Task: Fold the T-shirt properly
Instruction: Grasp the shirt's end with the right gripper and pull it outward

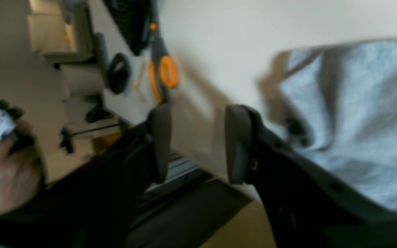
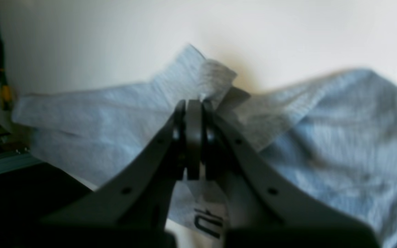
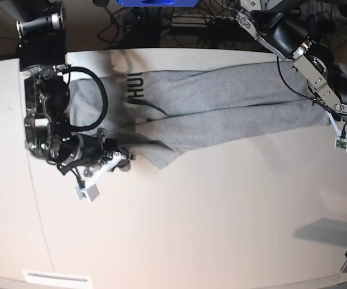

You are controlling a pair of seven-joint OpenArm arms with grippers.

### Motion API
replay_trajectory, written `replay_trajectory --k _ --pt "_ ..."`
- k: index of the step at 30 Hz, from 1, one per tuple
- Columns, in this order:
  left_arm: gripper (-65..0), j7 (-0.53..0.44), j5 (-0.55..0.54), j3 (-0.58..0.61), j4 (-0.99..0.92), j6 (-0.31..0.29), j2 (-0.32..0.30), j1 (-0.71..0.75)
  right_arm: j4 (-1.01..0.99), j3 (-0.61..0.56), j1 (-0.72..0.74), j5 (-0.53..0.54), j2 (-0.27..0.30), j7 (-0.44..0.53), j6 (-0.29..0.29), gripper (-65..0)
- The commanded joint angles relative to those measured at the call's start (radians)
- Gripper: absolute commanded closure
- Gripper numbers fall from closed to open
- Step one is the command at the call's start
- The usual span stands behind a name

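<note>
Grey T-shirt [image 3: 221, 102] lies stretched across the worktop [image 3: 209, 223] between both arms. Right gripper [image 2: 194, 103] is clamped on a bunched corner just ahead of it, presumably to drag a fold; left gripper [image 1: 198, 141] stands parted, empty, cloth just beside it.

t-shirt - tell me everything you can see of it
The T-shirt is light heather-grey, soft knit cotton by its look, lying stretched in a long, creased, partly folded band across the white table. Black lettering shows near one end. The right gripper is shut on a bunched fold; the left gripper stands open beside the other end.
</note>
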Motion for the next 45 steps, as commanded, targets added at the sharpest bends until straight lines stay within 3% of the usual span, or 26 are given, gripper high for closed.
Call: replay_trajectory --k 1,18,23,34,45 --pt "-25.4 -0.006 0.006 0.001 -0.001 0.01 -0.014 -0.012 0.046 0.005 0.018 0.022 0.0 0.014 0.002 -0.6" --pt "-25.4 -0.006 -0.001 0.001 -0.022 0.01 -0.013 -0.012 0.253 0.008 -0.18 0.021 0.001 0.017 0.002 -0.6" --pt "-25.4 -0.006 -0.001 0.001 -0.022 0.01 -0.011 -0.011 0.273 0.006 -0.238 0.021 0.003 0.071 0.002 -0.6" --pt "-25.4 -0.008 -0.001 0.002 -0.024 0.01 -0.011 -0.011 0.274 0.006 -0.348 0.022 0.09 0.172 0.002 -0.6" --pt "-25.4 -0.008 -0.001 0.002 -0.068 0.01 -0.01 -0.011 0.274 0.006 -0.384 0.016 0.115 0.174 0.002 -0.6"
